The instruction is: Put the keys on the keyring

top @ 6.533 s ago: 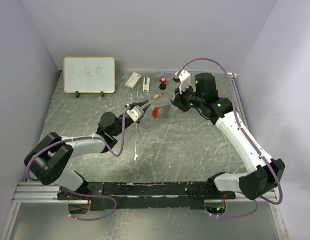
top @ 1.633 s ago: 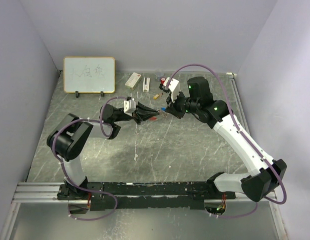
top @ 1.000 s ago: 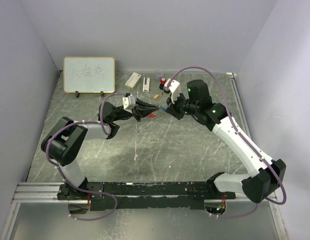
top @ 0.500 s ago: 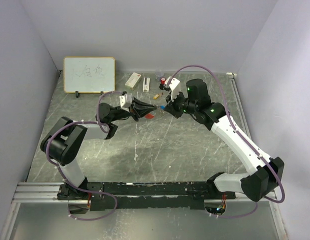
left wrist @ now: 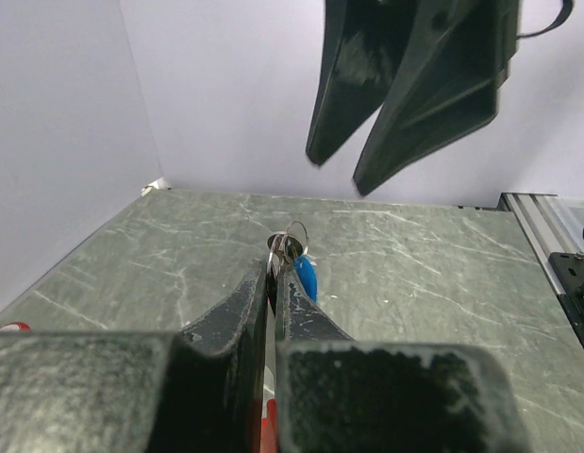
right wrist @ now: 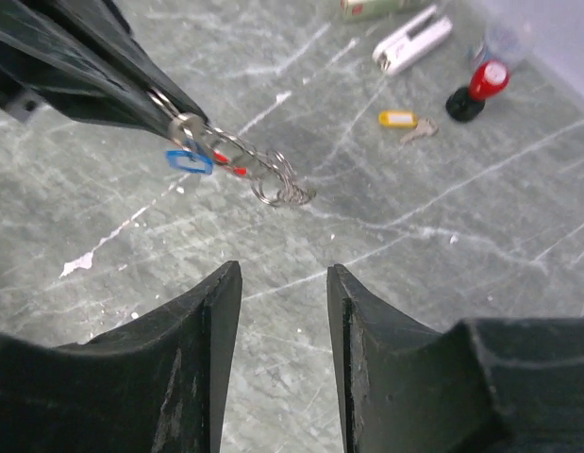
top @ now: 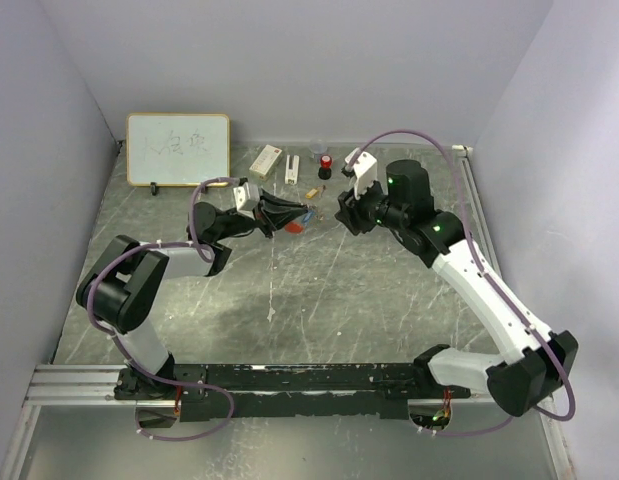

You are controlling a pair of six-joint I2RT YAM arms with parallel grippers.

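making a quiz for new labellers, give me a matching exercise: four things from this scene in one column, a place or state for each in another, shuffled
Things: 1 small blue-headed plastic key; 2 small yellow-headed key; 3 small red-and-black cylinder; 4 right pincer.
States: a open, empty; b standing upright on the table; c at the left pincer's tips; d lying flat on the table.
Pairs: 1-c, 2-d, 3-b, 4-a.

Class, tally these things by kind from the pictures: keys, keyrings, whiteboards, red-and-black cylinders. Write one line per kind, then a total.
keys: 2 (blue key, yellow key)
keyring: 1
whiteboard: 1
red-and-black cylinder: 1
Total: 5
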